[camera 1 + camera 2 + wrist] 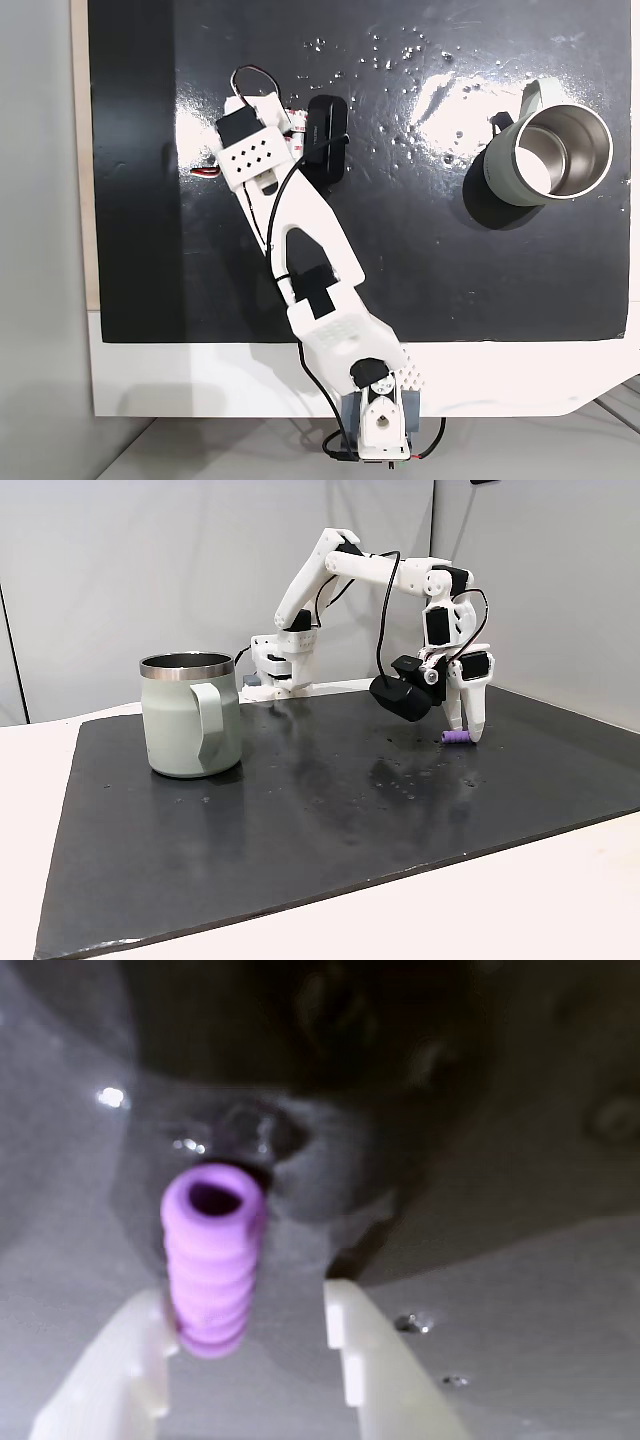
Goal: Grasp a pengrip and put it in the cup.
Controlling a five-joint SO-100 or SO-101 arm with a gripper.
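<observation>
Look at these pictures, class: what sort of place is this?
Probably a hobby or lab robot bench, not a kitchen: a small white arm bolted at the edge of a black mat, plain grey walls, with just a cup and a pengrip set out.

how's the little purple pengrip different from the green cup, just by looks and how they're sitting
Size: the pengrip is tiny beside the cup.
Pose: the cup stands upright, mouth up; the pengrip lies on its side on the black mat.
Surface: the pengrip is ribbed light purple; the cup is smooth sage green with a shiny steel inside and a handle.
Place: the pengrip lies at the open gripper; the cup stands far off.
Both are hollow and rest on the mat.
</observation>
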